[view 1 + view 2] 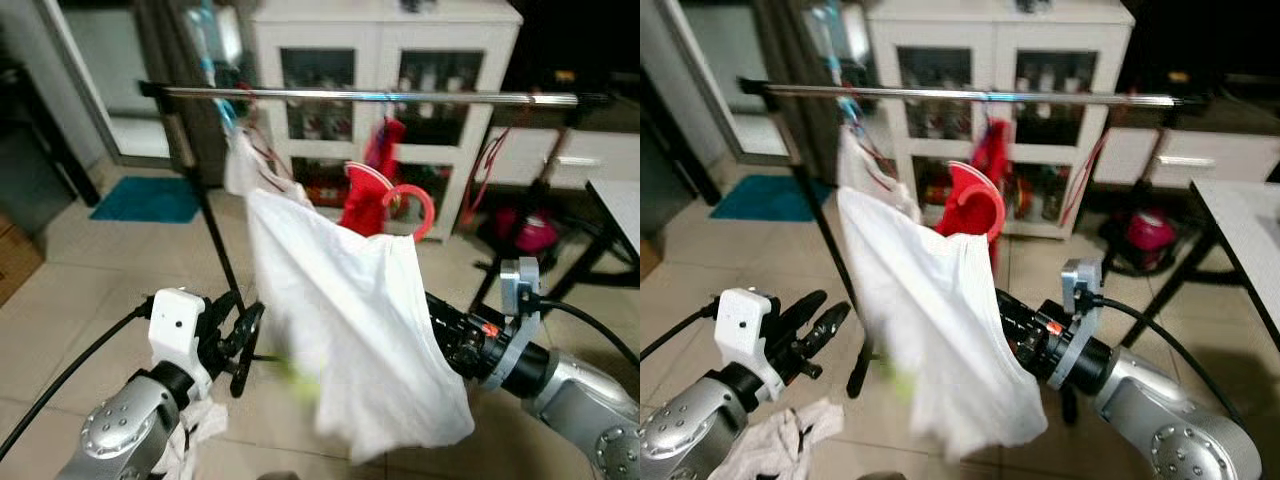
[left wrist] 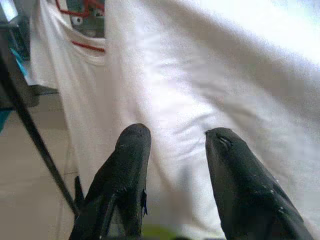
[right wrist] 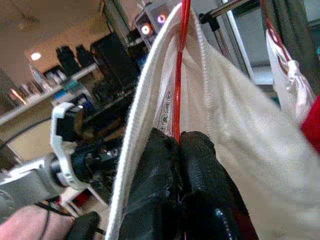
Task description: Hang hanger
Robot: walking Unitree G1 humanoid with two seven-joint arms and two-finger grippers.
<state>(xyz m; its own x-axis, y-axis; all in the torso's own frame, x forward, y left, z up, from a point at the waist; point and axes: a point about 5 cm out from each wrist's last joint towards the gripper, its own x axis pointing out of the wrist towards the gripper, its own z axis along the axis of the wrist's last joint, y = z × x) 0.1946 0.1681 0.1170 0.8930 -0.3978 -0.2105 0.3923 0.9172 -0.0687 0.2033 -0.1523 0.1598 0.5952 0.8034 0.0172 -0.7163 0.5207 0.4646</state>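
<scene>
the right gripper point(image 3: 178, 150) is clamped on the thin red wire of a red hanger point(image 3: 179, 80), its two black fingers pressed together with the wire rising from between them. a white t-shirt point(image 1: 345, 310) is draped on that hanger and hangs in front of the robot, below the metal rail point(image 1: 370, 96) of a clothes rack and not on it. the hanger's red hook point(image 1: 412, 203) sticks up beside the shirt's top edge, under the rail and apart from it.

the left gripper point(image 2: 175, 150) is low on the robot's left, its fingers spread moderately wide and holding nothing, with the white cloth just beyond the tips; whether they touch it cannot be told. a crumpled white cloth point(image 1: 780, 440) lies on the tiled floor point(image 1: 90, 270) under the left arm.

another white garment point(image 1: 248, 165) on a red hanger already hangs from the rail near its left end, and a red garment point(image 1: 365, 195) hangs further along. behind the rack stands a white cabinet point(image 1: 385, 60) with glass doors. a teal mat point(image 1: 145, 198) lies on the floor to the left, and the edge of a white table point(image 1: 1250, 230) shows at the right.
</scene>
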